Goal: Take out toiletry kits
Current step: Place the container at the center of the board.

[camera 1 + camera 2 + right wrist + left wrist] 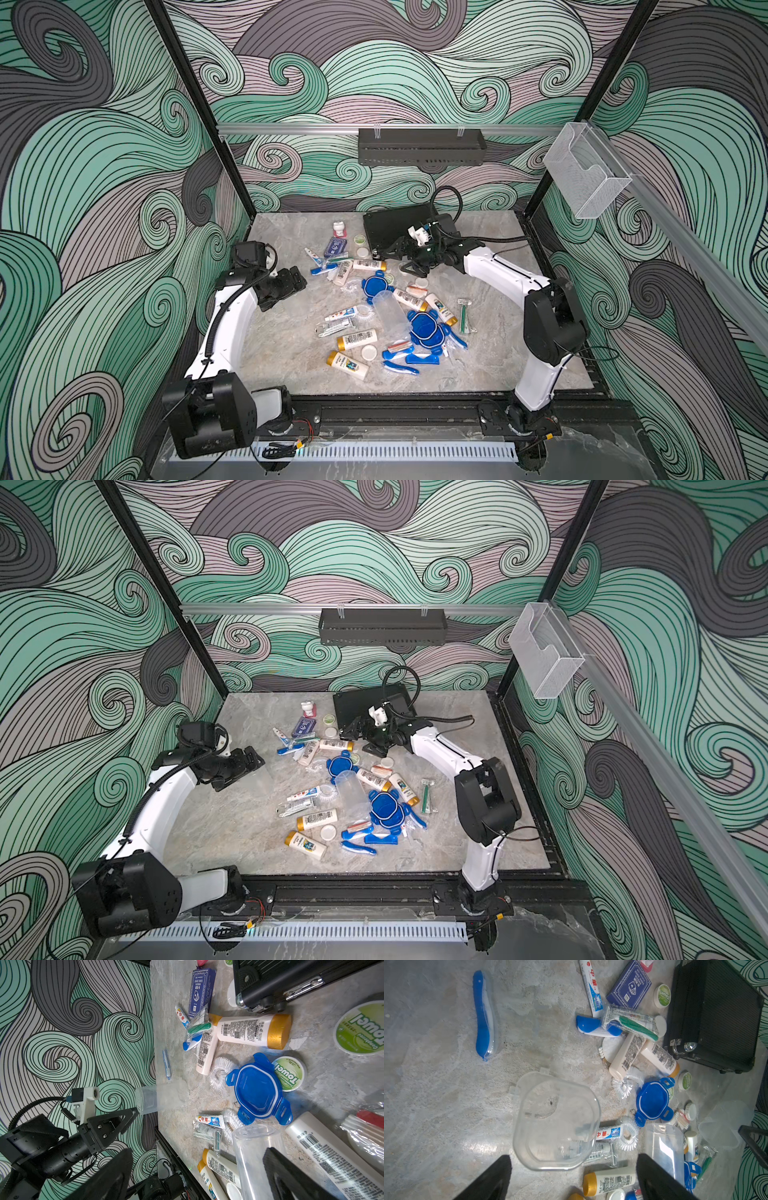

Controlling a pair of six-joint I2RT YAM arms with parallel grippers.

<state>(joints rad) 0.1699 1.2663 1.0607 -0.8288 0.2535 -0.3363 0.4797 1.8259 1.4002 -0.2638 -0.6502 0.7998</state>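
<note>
1. Both top views: the kit contents lie spilled across the middle of the surface (282,353). There are blue lids (376,284), gold-capped bottles (356,338), blue toothbrushes (401,368), a razor (464,316) and a lying tumbler (388,311) between the lids. The black briefcase (386,224) sits at the far edge, with the card box (336,246) near it beside the pile. The left claw (299,282) is at the pile's left side. The right claw (361,737) is just in front of the briefcase. Both have their fingers apart.
2. Left wrist: the left claw (574,1159) has its fingers wide apart, clamped on nothing. The empty tumbler (556,1122) is just ahead, between the fingers in frame, and no finger touches it. A loose toothbrush (483,1016) lies alone, well apart from the pile. A third tumbler (724,1124), faint, is near the briefcase.
3. Right wrist: the right claw (198,1151) is spread wide and holds nothing. The lying tumbler (255,1157) shows past its fingers on the surface. The empty tumbler (160,1097) is blurred and on end, just off the left claw (133,1113) fingertip at the surface's left edge. Resting or in the air, cannot tell.
</note>
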